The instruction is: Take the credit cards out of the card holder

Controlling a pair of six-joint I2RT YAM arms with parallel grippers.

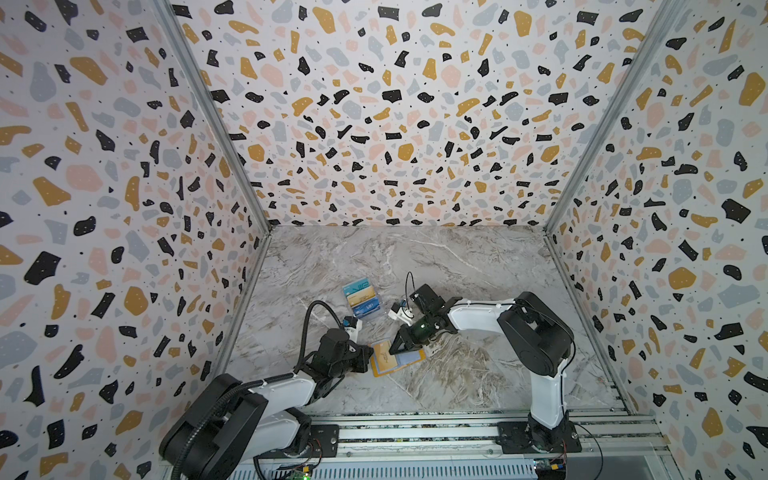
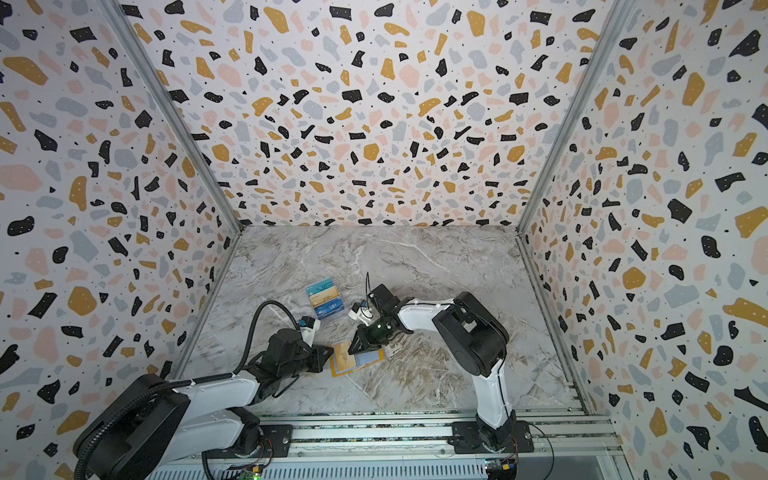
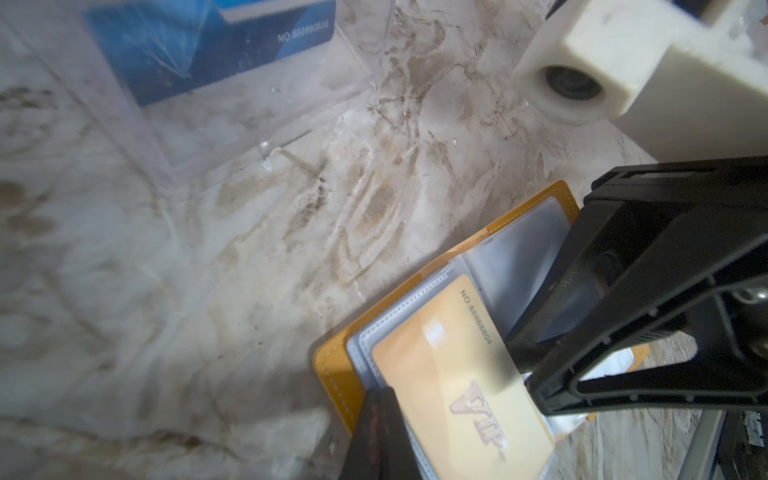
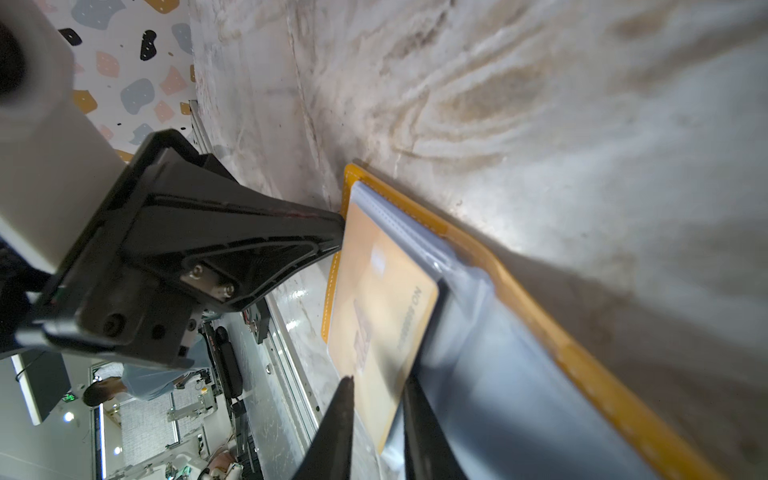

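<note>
The card holder (image 1: 379, 371) (image 2: 338, 370) is a yellow booklet with clear sleeves, lying open on the marble table. A beige-gold credit card (image 1: 382, 353) (image 3: 449, 374) (image 4: 382, 299) lettered "VIP" sticks partly out of a sleeve. My left gripper (image 1: 369, 363) (image 3: 384, 392) is shut, its tips pressed on the holder's edge (image 3: 336, 374). My right gripper (image 1: 395, 351) (image 4: 377, 382) is open by a narrow gap, and its fingers straddle the far edge of the gold card. Three more credit cards, teal (image 1: 357, 286), beige-gold (image 1: 363, 296) and dark blue (image 1: 368, 307) (image 3: 208, 41), lie behind the holder.
The three loose cards sit in a clear plastic tray (image 3: 249, 124) just beyond the left gripper. Patterned walls (image 1: 124, 208) close in the table on the left, back and right. A metal rail (image 1: 415, 432) with both arm bases runs along the front edge.
</note>
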